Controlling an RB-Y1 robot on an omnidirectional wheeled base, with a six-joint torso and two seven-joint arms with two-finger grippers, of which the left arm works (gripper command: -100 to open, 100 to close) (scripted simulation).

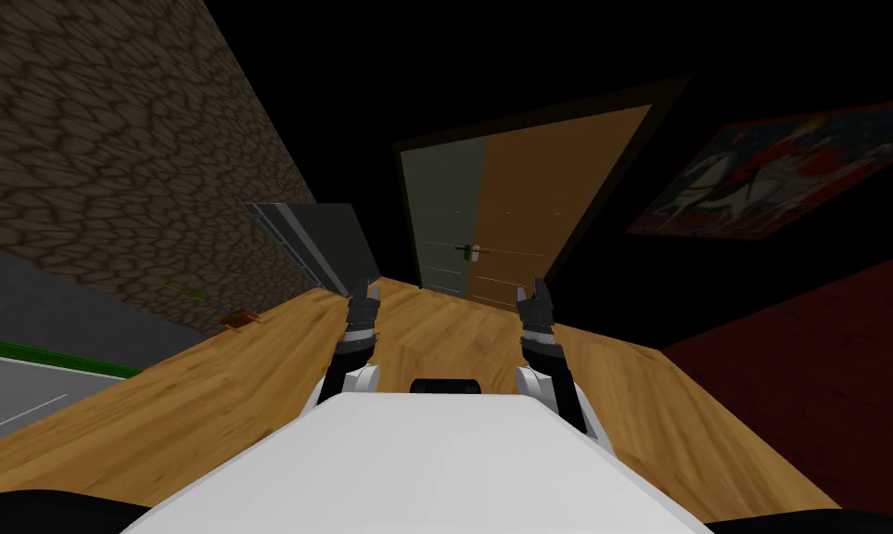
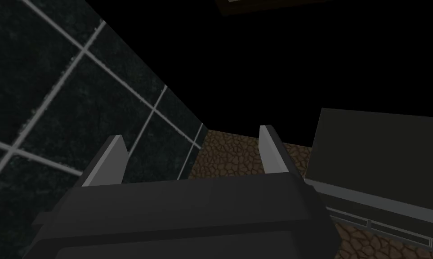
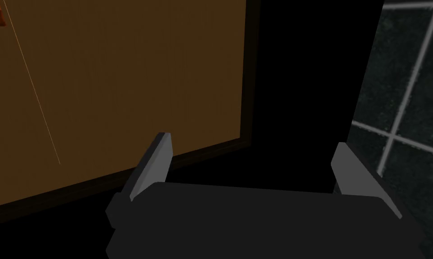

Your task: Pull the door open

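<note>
Faces the door [image 1: 565,195] straight ahead, at the far end of the wooden floor [image 1: 435,324], well apart from both arms. Shows a grey-green half beside a brown half, with a small handle [image 1: 472,251] where they meet. Holds the left pincer [image 1: 364,295] and the right pincer [image 1: 534,295] low over the floor, side by side, each with fingers spread wide and gripping nothing. Has a stone-patterned wall [image 1: 110,139] to the left and a framed picture [image 1: 778,176] to the right.

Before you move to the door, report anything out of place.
A small orange-brown object lies loose on the wooden floor by the stone wall, to my left; I cannot tell what it is. Nothing else stands out.
</note>
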